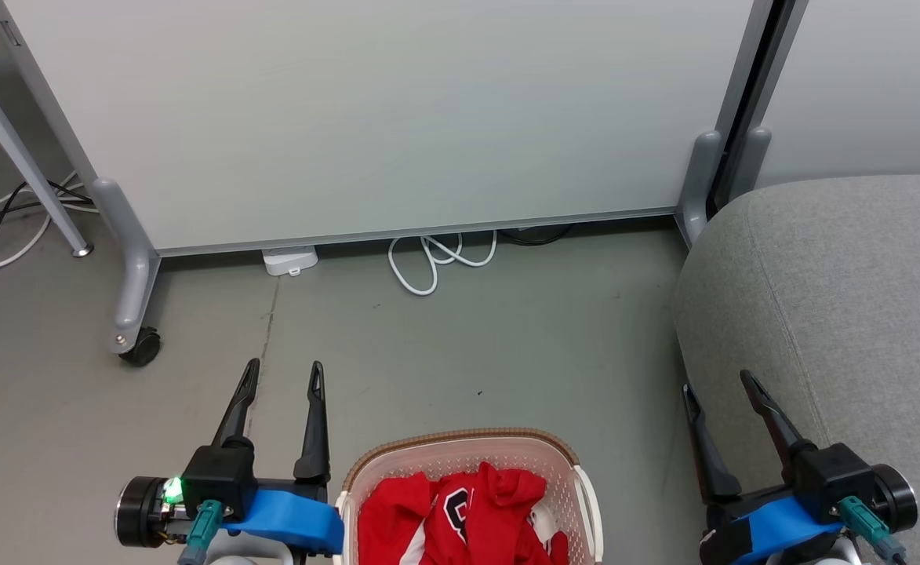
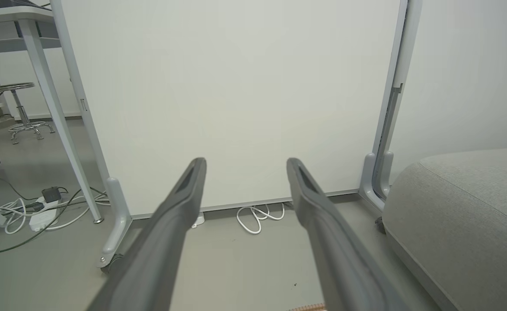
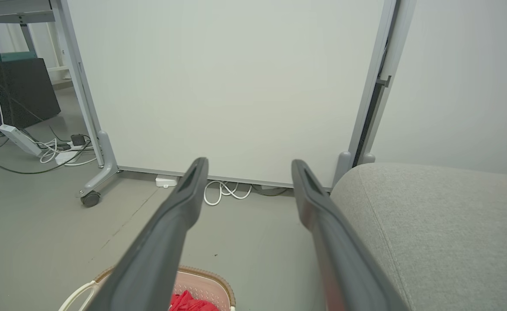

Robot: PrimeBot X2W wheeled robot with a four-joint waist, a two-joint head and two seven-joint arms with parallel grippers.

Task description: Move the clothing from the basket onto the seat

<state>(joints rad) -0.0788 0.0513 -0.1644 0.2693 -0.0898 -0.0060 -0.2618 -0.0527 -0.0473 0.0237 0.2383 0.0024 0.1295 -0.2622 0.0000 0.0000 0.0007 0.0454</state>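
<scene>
Basket (image 1: 460, 434) sits on the floor (image 1: 507, 353) at bottom centre of head view, between the two arms. The far edge of its brown rim curves toward the partition panel (image 1: 397, 118).

Clothing (image 1: 460, 510) is heaped inside the basket: red, white trim, black-and-white letter mark on top. The peak of the pile is about level with the far rim.

Seat (image 1: 836, 298) is on the robot's right. Its rounded left edge runs alongside the basket, near but apart, with a strip of floor between them.

Left gripper (image 1: 285, 366): jaws spread wide, nothing between them, just left of the basket rim, fingers pointing at the panel.

Right gripper (image 1: 716, 382): jaws spread wide, empty, hanging over the seat's left edge. One finger is over the fabric, the other over the floor strip.

Room ahead: open floor from the basket's far rim to the panel's bottom edge. A white cable coil (image 1: 436, 263) and a small white box (image 1: 290, 260) lie right at that edge. A caster (image 1: 142, 345) on the panel's left foot stands well left of the left gripper. The panel's right foot (image 1: 699, 184) is just beside the seat's far corner.
</scene>
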